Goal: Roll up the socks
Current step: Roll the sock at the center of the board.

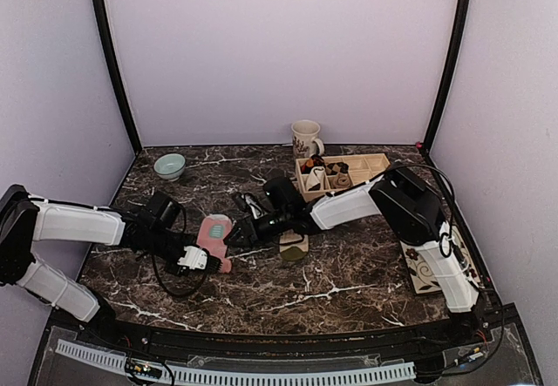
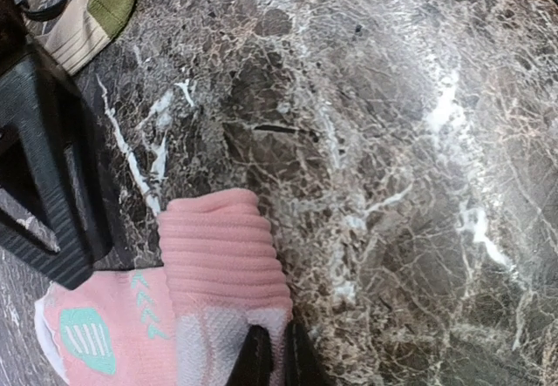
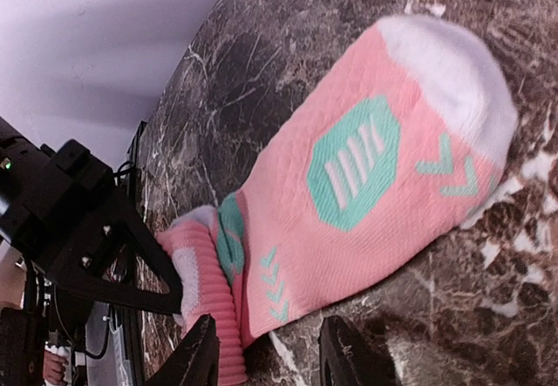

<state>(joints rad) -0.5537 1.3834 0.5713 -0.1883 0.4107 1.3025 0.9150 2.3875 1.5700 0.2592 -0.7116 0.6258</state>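
Item under handling: pink sock (image 1: 214, 232), lying flat on the tabletop (image 1: 349, 286) left of centre, its ribbed cuff end turned over into a first fold. It is judged light, soft and limp, with no stiffness to keep a roll unaided. The knit should give good purchase, and nothing about it is fragile. The best hold is judged to be the thick folded cuff, pinched across its width. Left fingers (image 2: 255, 362) are closed, apparently pinching the sock's edge by the fold. Right fingers (image 3: 199, 351) stand apart just beside the cuff, holding nothing. Tan sock (image 1: 294, 245) lies near, to the right, untouched. Count: two socks, one pink, one tan; one mug (image 1: 306, 136); one bowl (image 1: 170, 166); one tray (image 1: 377, 158) of small bundles (image 1: 327, 175), too small to count.
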